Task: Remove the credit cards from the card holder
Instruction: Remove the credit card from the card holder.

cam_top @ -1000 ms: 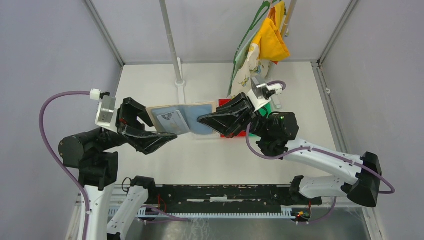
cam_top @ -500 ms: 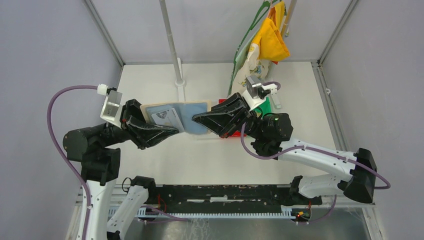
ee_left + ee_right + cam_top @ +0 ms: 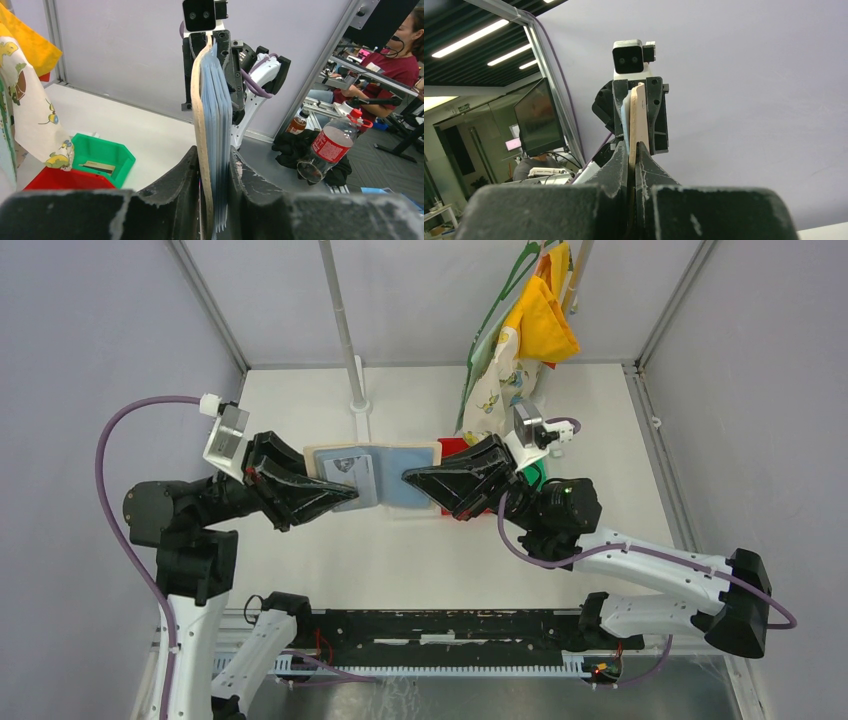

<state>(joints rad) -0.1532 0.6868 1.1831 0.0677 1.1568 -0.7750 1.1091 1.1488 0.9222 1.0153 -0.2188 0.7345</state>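
The card holder (image 3: 400, 476) hangs open above the table, tan at its edges with pale blue-grey panels inside. My right gripper (image 3: 408, 478) is shut on its right edge; the right wrist view shows the tan cover (image 3: 639, 115) pinched between the fingers (image 3: 632, 145). My left gripper (image 3: 351, 493) clamps the holder's left half. In the left wrist view its jaws (image 3: 212, 152) press the tan cover and blue pocket layers (image 3: 213, 100) from both sides. One pale grey credit card (image 3: 352, 472) lies on the left panel, partly under the left fingers.
A white pole (image 3: 345, 330) stands on its base at the back. Patterned yellow-and-white cloths (image 3: 515, 350) hang at the back right. A red bin (image 3: 65, 178) and a green bin (image 3: 102, 155) sit on the table beneath the right gripper. A cola bottle (image 3: 332, 145) lies beyond the table.
The left gripper's jaws have narrowed onto the holder's left half. The holder and both grippers have shifted slightly to the right.
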